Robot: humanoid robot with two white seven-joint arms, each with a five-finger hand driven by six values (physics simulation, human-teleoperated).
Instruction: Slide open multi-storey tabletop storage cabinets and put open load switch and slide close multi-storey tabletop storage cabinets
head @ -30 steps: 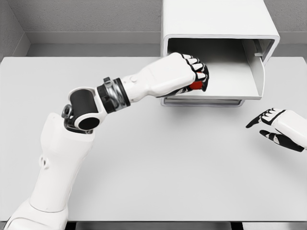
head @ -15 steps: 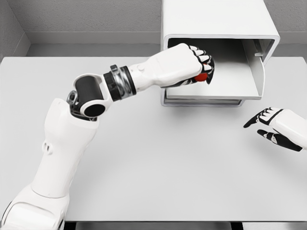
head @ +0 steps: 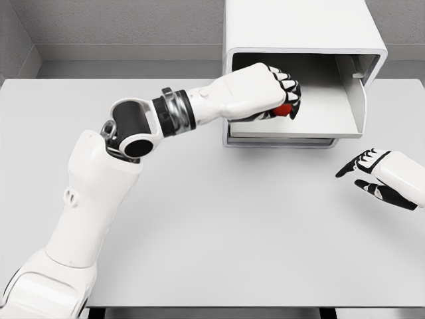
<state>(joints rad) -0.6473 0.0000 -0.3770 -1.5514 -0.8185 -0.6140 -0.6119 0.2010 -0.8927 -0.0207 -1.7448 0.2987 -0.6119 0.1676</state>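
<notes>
Over the pulled-out drawer (head: pixel 332 109) of the cabinet (head: pixel 299 26), the left hand (head: pixel 262 93) grips the red switch (head: pixel 284 110); the right hand (head: pixel 385 179) hovers slack over the worktop (head: pixel 232 219).

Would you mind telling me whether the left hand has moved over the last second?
Yes. The left hand, shut on the red load switch, has moved rightward and up the picture, deeper into the cabinet's open drawer.

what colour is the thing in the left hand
Red: the load switch peeks from the left hand in the head view.
</notes>
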